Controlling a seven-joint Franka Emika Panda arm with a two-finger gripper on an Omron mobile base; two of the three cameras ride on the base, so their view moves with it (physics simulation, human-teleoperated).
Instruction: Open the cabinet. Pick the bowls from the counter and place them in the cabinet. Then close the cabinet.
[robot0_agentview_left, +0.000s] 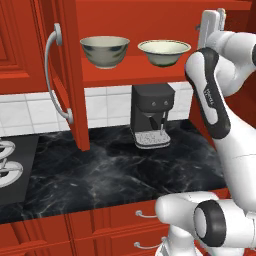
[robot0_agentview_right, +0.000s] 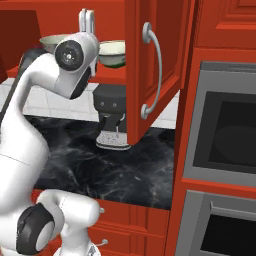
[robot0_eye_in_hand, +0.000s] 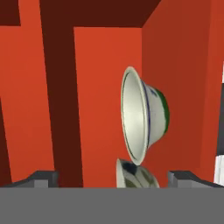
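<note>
You've got both cream ceramic bowls (robot0_agentview_left: 105, 51) on the red cabinet shelf (robot0_agentview_left: 135, 70) at upper centre, fingers (robot0_eye_in_hand: 41, 178) spread wide and empty just this side of them, so back out toward the open doors.

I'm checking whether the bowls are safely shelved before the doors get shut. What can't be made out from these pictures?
- Left base view: the right cabinet door is hidden behind the arm.
- Right base view: the deeper bowl is mostly covered by the arm; the shallower bowl is partly cut by the open door.
- Hand view: the deeper bowl is cut off at the bottom, so its footing on the shelf can't be judged.
</note>
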